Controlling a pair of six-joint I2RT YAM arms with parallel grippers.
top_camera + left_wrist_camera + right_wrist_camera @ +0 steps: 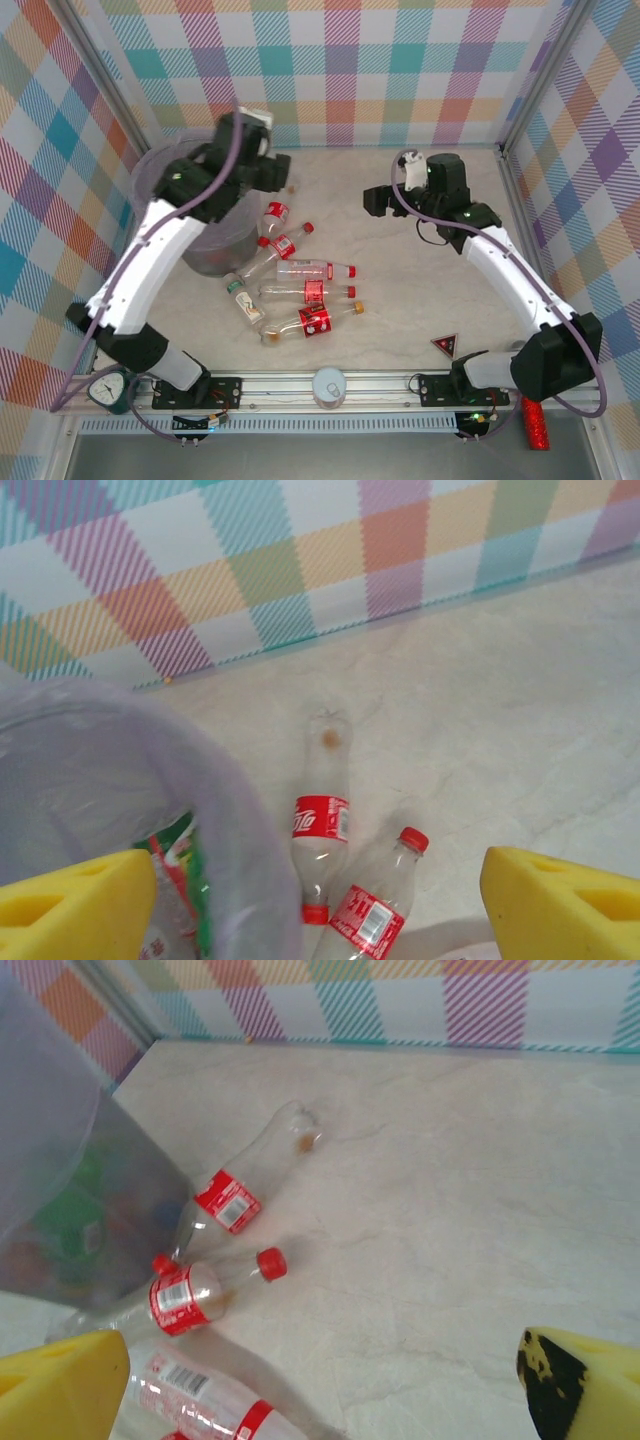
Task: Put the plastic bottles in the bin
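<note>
Several plastic bottles (pixel 305 292) lie in a loose heap on the pale table, just right of the bin (pixel 165 185). They are clear, mostly with red labels, and red, white or yellow caps. My left gripper (pixel 280 172) hangs open over the bin's right rim, its yellow fingers (pixel 75 905) wide apart with nothing held. Below it lie two red-capped bottles (pixel 322 820), and a green-labelled bottle (pixel 178 875) rests inside the bin (pixel 90 770). My right gripper (pixel 378 200) stands open above the bare table right of the heap. Its view shows the bin (pixel 50 1140) and three bottles (pixel 200 1290).
Checked walls close in the table at the back and both sides. A red glittery stick (pixel 537 425) stands at the near right. A small red triangle (pixel 445 345) and a white round lid (pixel 328 385) sit near the front rail. A dial (pixel 105 388) is at the near left.
</note>
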